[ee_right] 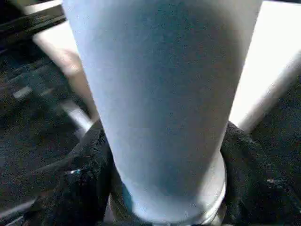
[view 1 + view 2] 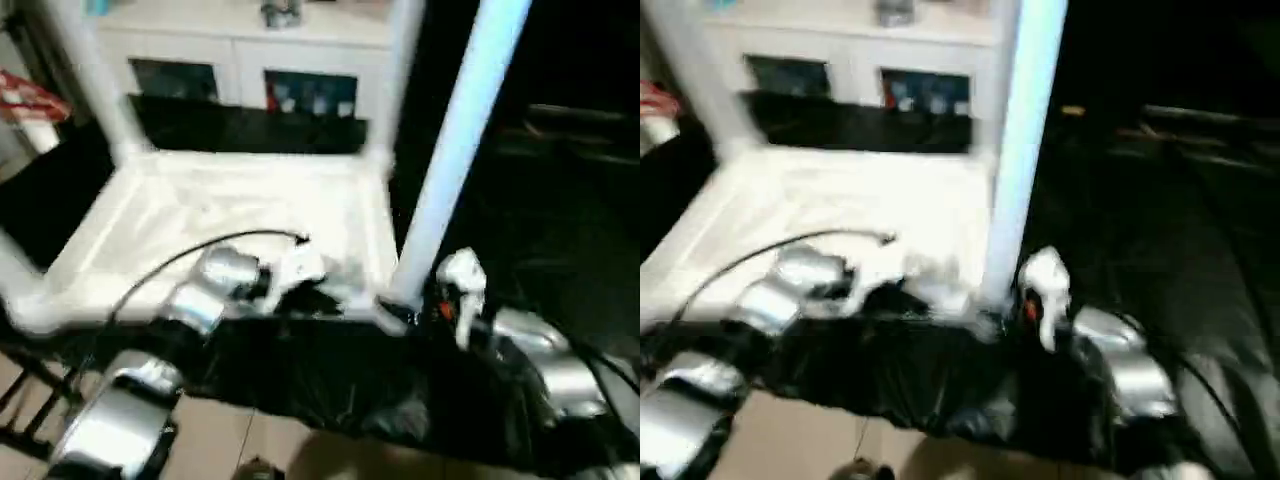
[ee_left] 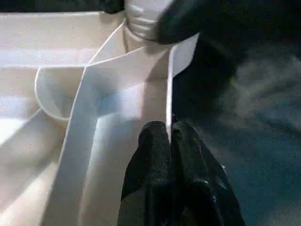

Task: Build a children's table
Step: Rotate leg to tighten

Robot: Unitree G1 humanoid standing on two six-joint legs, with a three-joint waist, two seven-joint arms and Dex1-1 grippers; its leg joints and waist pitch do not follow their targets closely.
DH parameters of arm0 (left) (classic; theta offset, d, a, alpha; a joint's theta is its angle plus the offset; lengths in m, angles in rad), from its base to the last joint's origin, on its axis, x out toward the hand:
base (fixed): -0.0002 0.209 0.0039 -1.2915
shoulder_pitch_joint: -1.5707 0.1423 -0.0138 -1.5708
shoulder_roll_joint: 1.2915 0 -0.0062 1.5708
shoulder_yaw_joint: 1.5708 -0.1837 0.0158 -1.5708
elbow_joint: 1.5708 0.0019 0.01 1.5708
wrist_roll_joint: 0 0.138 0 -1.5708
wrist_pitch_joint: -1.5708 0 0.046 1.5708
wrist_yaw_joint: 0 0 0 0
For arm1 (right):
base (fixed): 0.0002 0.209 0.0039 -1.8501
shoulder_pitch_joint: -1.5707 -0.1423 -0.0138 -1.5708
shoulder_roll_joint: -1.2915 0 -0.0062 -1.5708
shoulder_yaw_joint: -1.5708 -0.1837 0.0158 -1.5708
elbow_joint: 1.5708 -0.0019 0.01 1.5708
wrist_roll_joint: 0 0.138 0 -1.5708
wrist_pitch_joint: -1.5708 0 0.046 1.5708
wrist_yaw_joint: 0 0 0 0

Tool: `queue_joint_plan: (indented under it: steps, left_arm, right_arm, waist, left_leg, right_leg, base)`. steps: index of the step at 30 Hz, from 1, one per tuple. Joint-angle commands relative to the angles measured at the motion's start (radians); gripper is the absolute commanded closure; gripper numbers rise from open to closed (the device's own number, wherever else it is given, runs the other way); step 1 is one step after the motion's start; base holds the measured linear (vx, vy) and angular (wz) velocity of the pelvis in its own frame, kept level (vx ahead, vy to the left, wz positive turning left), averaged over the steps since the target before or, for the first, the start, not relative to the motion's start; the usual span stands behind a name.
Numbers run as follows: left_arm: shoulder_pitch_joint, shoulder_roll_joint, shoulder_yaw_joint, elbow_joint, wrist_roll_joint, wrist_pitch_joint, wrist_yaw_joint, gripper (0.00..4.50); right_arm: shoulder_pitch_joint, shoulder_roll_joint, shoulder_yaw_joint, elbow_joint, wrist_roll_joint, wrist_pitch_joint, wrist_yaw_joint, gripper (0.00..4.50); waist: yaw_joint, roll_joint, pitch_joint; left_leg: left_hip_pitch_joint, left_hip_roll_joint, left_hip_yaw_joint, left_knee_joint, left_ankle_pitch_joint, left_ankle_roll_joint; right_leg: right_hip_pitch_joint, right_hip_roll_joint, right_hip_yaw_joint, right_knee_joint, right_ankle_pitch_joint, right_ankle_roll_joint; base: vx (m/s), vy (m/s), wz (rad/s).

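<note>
Left tool [image 3: 169, 141] sits clenched at the near edge of the white table top [image 2: 230, 215], its two black fingers [image 3: 150, 155] pressed together on the thin upright rim wall of the top, close to a round corner socket seen in the left wrist view. That top lies upside down on a desk draped in black sheeting [image 2: 320, 390], its underside facing up, with a black cable [image 2: 180, 255] arcing over it toward the silver left forearm [image 2: 215, 285]. At the far left corner one white leg [image 2: 95, 75] stands up from the top, and another [image 2: 400, 60] rises at the far right corner. Behind them stands a white cabinet [image 2: 240, 60] with glass doors. At the near right corner a fourth visible tube, the pale leg [image 2: 460, 140], stands upright in its socket and leans slightly to the right. Right tool [image 1: 164, 197] grasps this leg low down, one black finger [image 1: 80, 183] on each side of the tube just above its collar, with the silver right forearm [image 2: 545, 360] behind it at the near right.
</note>
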Motion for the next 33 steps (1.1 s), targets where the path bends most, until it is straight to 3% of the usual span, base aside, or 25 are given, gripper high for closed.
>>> queue_joint_plan:
  steps: [1,7,10,12,14,20,27,29,33]
  left_arm:
    - [-0.042,-0.044,0.031,-0.017,-0.013,0.008,0.104,4.50]
    - [-0.056,-0.129,0.034,0.010,0.012,0.049,0.255,4.50]
    - [-0.054,-0.164,0.021,0.011,0.036,0.056,0.311,4.50]
    - [-0.042,-0.180,0.014,-0.005,0.036,0.063,0.319,4.50]
    - [-0.036,-0.179,0.011,-0.012,0.035,0.061,0.309,4.50]
    - [0.001,-0.138,-0.010,-0.056,0.024,0.020,0.202,4.50]
    - [0.018,-0.046,-0.033,-0.084,0.006,-0.022,0.040,4.50]
    - [0.017,-0.033,-0.034,-0.085,0.005,-0.029,0.021,4.50]
    - [0.013,0.005,-0.036,-0.091,-0.007,-0.043,-0.055,4.50]
  right_arm:
    - [-0.012,0.057,0.060,0.011,-0.020,-0.014,-0.038,1.80]
    - [-0.059,0.168,0.034,0.109,-0.077,-0.009,-0.262,1.80]
    - [-0.085,0.213,0.038,0.173,-0.132,-0.058,-0.380,1.80]
    - [-0.096,0.238,0.029,0.199,-0.132,-0.082,-0.415,1.24]
    - [-0.096,0.244,0.023,0.193,-0.116,-0.075,-0.405,1.08]
    - [-0.082,0.207,0.047,0.143,-0.112,-0.091,-0.294,0.73]
    - [-0.005,0.066,0.120,-0.016,-0.023,-0.049,0.039,0.73]
    - [0.006,0.043,0.128,-0.039,-0.014,-0.039,0.086,0.73]
    - [0.032,-0.032,0.150,-0.097,0.003,-0.019,0.210,0.73]
  waist:
    - [-0.002,-0.016,-0.067]
    - [-0.005,-0.014,-0.069]
    - [-0.007,-0.012,-0.069]
    - [-0.008,-0.011,-0.070]
    - [-0.007,-0.009,-0.071]
    - [-0.007,-0.007,-0.075]
    - [-0.004,-0.007,-0.079]
    - [-0.001,-0.007,-0.077]
    - [0.013,-0.007,-0.071]
  left_leg:
    - [0.023,0.034,-0.019,-0.077,-0.366,0.001]
    - [0.024,0.032,-0.016,-0.075,-0.339,0.001]
    - [0.025,0.034,-0.018,-0.078,-0.350,-0.002]
    - [0.026,0.032,-0.016,-0.078,-0.356,0.001]
    - [0.023,0.032,-0.015,-0.078,-0.348,0.010]
    - [0.015,0.034,-0.015,-0.078,-0.314,0.026]
    - [0.014,0.038,-0.009,-0.068,-0.247,0.070]
    - [0.014,0.039,-0.009,-0.068,-0.253,0.074]
    - [0.028,0.044,-0.008,-0.073,-0.323,0.047]
  right_leg:
    - [0.039,-0.070,0.037,-0.088,-0.488,-0.131]
    - [0.038,-0.067,0.037,-0.085,-0.455,-0.142]
    - [0.038,-0.065,0.037,-0.083,-0.437,-0.141]
    - [0.037,-0.065,0.039,-0.083,-0.420,-0.146]
    - [0.039,-0.063,0.041,-0.080,-0.397,-0.150]
    - [0.048,-0.063,0.042,-0.070,-0.319,-0.164]
    - [0.052,-0.058,0.043,-0.054,-0.199,-0.211]
    - [0.053,-0.057,0.042,-0.054,-0.207,-0.214]
    - [0.042,-0.061,0.046,-0.070,-0.338,-0.189]
  base:
    - [0.000,0.000,0.00]
    - [0.000,0.000,0.00]
    - [0.000,0.000,0.00]
    - [0.000,0.000,0.00]
    - [0.000,0.000,0.00]
    - [0.000,0.000,0.00]
    - [0.000,0.000,0.00]
    - [0.000,0.000,0.00]
    - [0.000,0.000,0.00]
